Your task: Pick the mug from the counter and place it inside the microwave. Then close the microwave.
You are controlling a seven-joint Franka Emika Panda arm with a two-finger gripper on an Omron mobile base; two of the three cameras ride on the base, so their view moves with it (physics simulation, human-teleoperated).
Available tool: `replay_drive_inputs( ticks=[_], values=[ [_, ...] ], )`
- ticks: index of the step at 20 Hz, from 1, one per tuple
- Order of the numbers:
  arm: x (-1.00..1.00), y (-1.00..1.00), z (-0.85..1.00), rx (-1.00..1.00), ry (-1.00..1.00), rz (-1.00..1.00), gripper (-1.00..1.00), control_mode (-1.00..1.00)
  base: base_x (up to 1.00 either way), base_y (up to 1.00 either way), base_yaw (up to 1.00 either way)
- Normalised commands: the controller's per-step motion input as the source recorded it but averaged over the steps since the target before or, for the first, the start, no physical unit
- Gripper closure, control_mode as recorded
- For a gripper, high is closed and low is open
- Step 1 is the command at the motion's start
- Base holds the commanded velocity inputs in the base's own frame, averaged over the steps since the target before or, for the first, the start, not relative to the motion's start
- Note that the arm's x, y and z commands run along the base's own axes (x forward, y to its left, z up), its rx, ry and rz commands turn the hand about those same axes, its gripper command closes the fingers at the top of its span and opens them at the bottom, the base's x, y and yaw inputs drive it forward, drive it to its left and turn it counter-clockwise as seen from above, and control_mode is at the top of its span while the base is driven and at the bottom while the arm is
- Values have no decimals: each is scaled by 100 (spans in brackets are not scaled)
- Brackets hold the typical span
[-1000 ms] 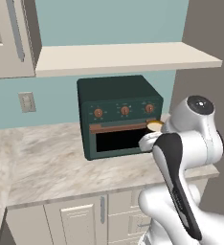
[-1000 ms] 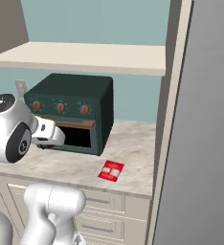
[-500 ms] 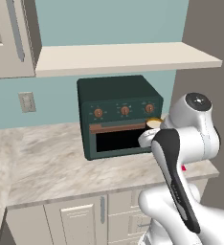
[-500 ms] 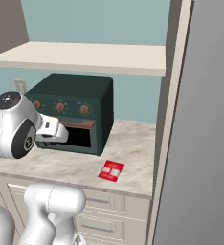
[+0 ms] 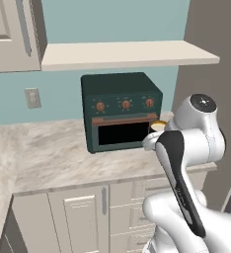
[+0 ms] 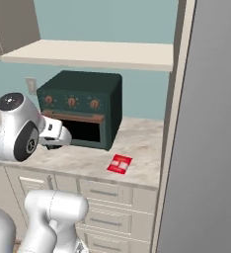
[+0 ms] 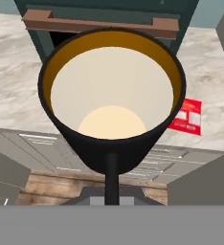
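The mug (image 7: 112, 95), black with a cream-yellow inside, sits close before the hand camera, and my gripper (image 7: 111, 165) is shut on its handle. The dark handle (image 7: 111, 178) runs up the outside of the mug. In the left base view the mug's pale rim (image 5: 158, 125) peeks out beside my white arm, held above the counter (image 5: 53, 153) at the lower right corner of the toaster oven. The right base view has my gripper (image 6: 56, 138) in front of that oven's window. The microwave is out of view.
A dark green toaster oven (image 5: 120, 111) with copper knobs stands on the counter under a pale shelf (image 5: 127, 53). A red packet (image 6: 120, 164) lies on the counter to its right. A tall grey panel (image 6: 206, 128) closes off the right side.
My arm has risen slightly with the mug still held. The scene has slid a little in the right base view. The toaster oven and red packet keep their places.
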Motion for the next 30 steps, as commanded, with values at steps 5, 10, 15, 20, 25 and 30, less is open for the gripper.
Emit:
replay_drive_inputs(
  ticks=[5,10,15,20,25,30],
  values=[
    [0,0,0,0,0,0,100,100,-51,-4,8],
    [0,0,0,0,0,0,100,100,-61,-3,9],
    [0,0,0,0,0,0,100,100,-44,-10,22],
    [0,0,0,0,0,0,100,100,-30,-23,30],
    [0,0,0,0,0,0,100,100,-60,-36,18],
    [0,0,0,0,0,0,100,100,-100,-56,4]
  ],
)
